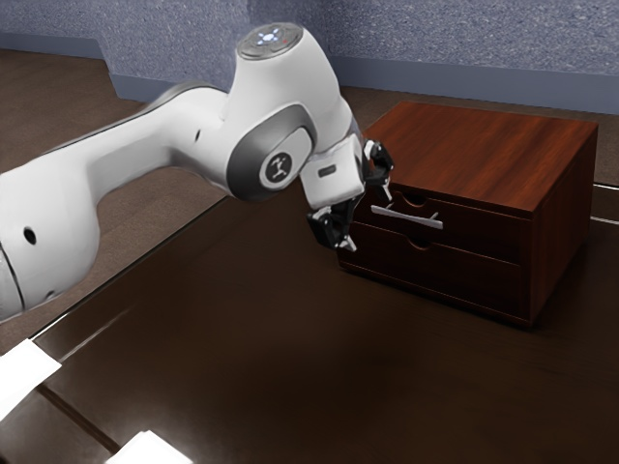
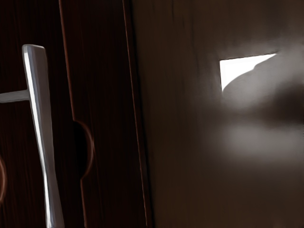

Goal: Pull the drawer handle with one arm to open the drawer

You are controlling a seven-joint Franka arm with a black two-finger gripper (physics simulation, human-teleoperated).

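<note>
The handle (image 1: 407, 217) is sitting as one silver bar on the front of the cabinet (image 1: 484, 155), running across the top drawer's front, above the line where the top drawer (image 1: 484, 224) and the bottom drawer (image 1: 455, 271) are meeting. Both fronts are lying level with each other, with no gap showing. In the wrist view the handle (image 2: 40, 133) is standing off the dark wood on a thin post, and a rounded notch (image 2: 84, 152) is cutting into the edge of the front beside it. In the exterior view two such notches are showing, one per drawer. The tool (image 1: 368, 215) is hovering at the end of the handle nearer the arm (image 1: 145, 155), its two black fingers spread wide, one above the bar's end and one below, not gripping anything. The cabinet is the single thing standing on the dark desk (image 1: 290, 367), toward the exterior view's right, and nothing is lying between the tool and the handle. The arm is reaching in from the exterior view's left, and a small white emblem (image 1: 278, 166) is showing on its grey joint cap. Two white patches are lying at the desk's near corner, one (image 1: 24, 372) at the edge and one (image 1: 145, 449) lower down. In the wrist view a white patch (image 2: 240, 71) is showing on the desk (image 2: 199, 180) beside the cabinet. A speckled blue-grey wall (image 1: 435, 29) and a brown floor (image 1: 58, 97) are lying behind.
</note>
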